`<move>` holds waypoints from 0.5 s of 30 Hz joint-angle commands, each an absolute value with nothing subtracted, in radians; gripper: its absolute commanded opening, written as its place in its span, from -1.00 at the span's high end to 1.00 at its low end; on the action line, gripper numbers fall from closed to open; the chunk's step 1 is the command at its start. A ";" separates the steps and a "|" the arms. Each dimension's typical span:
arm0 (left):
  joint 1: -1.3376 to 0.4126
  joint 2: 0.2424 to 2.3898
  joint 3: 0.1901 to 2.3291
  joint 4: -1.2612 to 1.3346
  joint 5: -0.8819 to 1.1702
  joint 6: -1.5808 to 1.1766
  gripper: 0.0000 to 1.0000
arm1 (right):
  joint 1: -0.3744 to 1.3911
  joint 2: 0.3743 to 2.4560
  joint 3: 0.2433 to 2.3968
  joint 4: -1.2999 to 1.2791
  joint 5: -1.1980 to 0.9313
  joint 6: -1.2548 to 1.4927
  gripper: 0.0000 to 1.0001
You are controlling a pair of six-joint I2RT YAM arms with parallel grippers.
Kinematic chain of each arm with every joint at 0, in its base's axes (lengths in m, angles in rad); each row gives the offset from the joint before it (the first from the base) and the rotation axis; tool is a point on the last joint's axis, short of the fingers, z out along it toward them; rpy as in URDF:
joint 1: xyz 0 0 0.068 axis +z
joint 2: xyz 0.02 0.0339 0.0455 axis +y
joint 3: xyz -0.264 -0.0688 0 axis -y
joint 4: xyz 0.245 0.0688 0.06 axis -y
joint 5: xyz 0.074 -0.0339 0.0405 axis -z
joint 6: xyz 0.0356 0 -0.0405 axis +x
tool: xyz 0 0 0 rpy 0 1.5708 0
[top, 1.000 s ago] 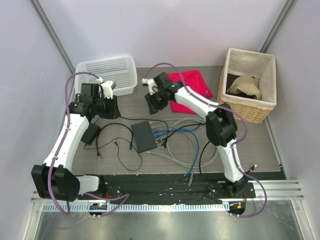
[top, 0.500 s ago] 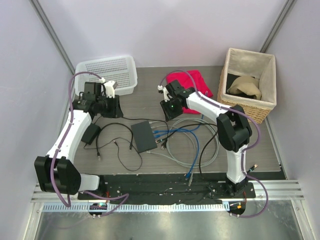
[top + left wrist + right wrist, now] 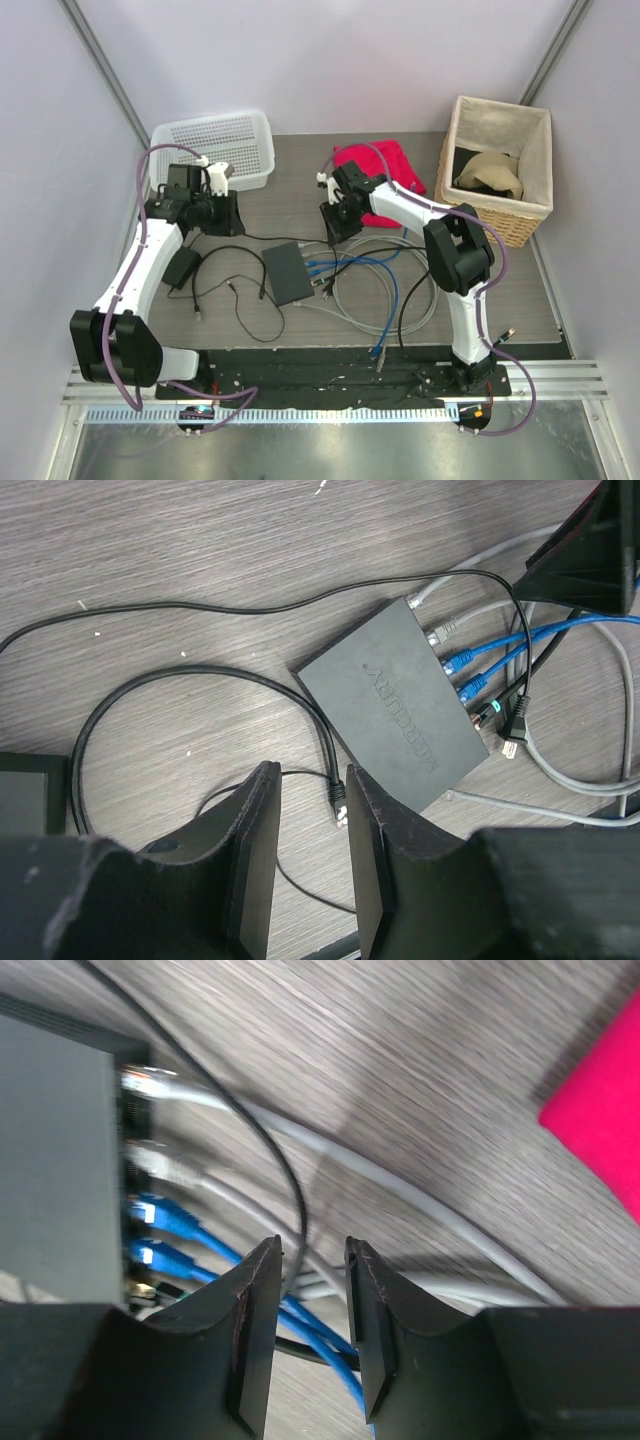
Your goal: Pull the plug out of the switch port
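Note:
The black switch (image 3: 288, 272) lies flat mid-table, with its sockets along its right edge. In the left wrist view the switch (image 3: 400, 705) carries two grey plugs (image 3: 440, 632), two blue plugs (image 3: 458, 662) and a black plug (image 3: 490, 717). My left gripper (image 3: 226, 214) hangs open and empty to the switch's far left (image 3: 308, 772). My right gripper (image 3: 338, 224) is open and empty just behind the cables, right of the socket edge. In the right wrist view it (image 3: 312, 1245) hovers over blue and grey cables, with the switch (image 3: 60, 1160) and its blue plugs (image 3: 150, 1215) to its left.
A red cloth (image 3: 385, 165) lies behind the right gripper. A wicker basket (image 3: 500, 215) stands at the back right and a white tray (image 3: 215, 148) at the back left. A black power adapter (image 3: 183, 268) and thin black cables with a loose plug (image 3: 340, 810) lie left of the switch. Grey cable loops (image 3: 385, 300) lie to its right.
My right gripper has swung to the right and towards the cables beside the switch's socket edge, then nearly settled. The left arm has shifted only slightly.

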State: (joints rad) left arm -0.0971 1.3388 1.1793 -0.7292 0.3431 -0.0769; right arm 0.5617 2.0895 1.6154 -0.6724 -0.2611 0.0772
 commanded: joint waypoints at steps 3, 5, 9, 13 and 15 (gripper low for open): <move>-0.084 1.356 1.177 -0.686 0.353 -0.094 0.27 | 0.558 2.091 1.675 -0.647 -0.344 0.095 0.19; -0.086 1.361 1.177 -0.684 0.354 -0.095 0.27 | 0.558 2.101 1.680 -0.655 -0.350 0.095 0.18; -0.084 1.359 1.177 -0.684 0.353 -0.097 0.26 | 0.558 2.117 1.689 -0.661 -0.336 0.097 0.18; -0.084 1.356 1.172 -0.686 0.351 -0.092 0.26 | 0.558 2.137 1.689 -0.676 -0.318 0.091 0.19; -0.084 1.355 1.170 -0.686 0.348 -0.092 0.26 | 0.560 2.146 1.687 -0.680 -0.316 0.086 0.21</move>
State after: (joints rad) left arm -0.0902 1.3640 1.1774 -0.7212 0.3431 -0.0795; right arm 0.5606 2.1315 1.6516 -0.6708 -0.3218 0.0849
